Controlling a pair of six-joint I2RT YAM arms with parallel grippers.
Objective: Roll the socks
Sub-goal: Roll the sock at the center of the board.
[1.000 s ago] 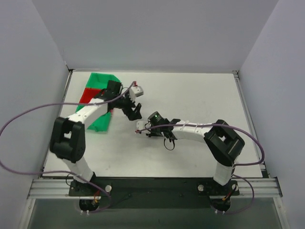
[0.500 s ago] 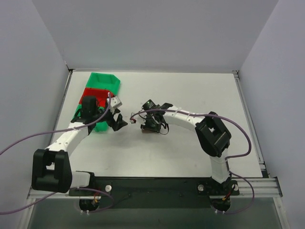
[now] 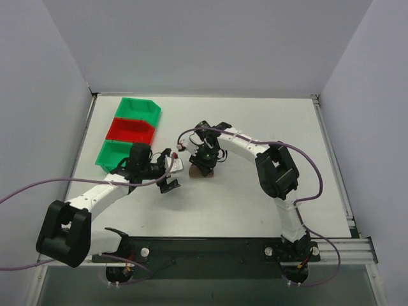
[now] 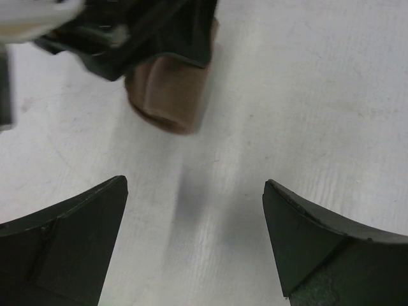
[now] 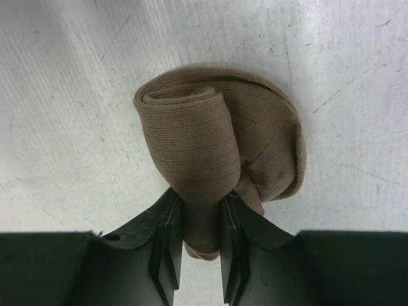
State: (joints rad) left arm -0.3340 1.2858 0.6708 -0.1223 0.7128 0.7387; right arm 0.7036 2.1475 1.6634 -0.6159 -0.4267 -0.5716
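Ahead of the left fingers (image 4: 64, 248), I saw the right gripper (image 4: 153, 38) blurred and cropped by the top edge, hiding part of the socks (image 4: 167, 102); overhead they were too small to read.

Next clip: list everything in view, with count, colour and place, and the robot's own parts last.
socks: one rolled bundle, tan-brown, mid-table, pinched at one end by the right arm
green bins: two, green, far-left of the table, at either end of a row of three
red bin: one, red, between the green ones
table: one, white, under everything
cables: two, purple, one trailing from each arm
left gripper: one, black, open, close beside the socks, not touching
right gripper: one, black, shut on the socks
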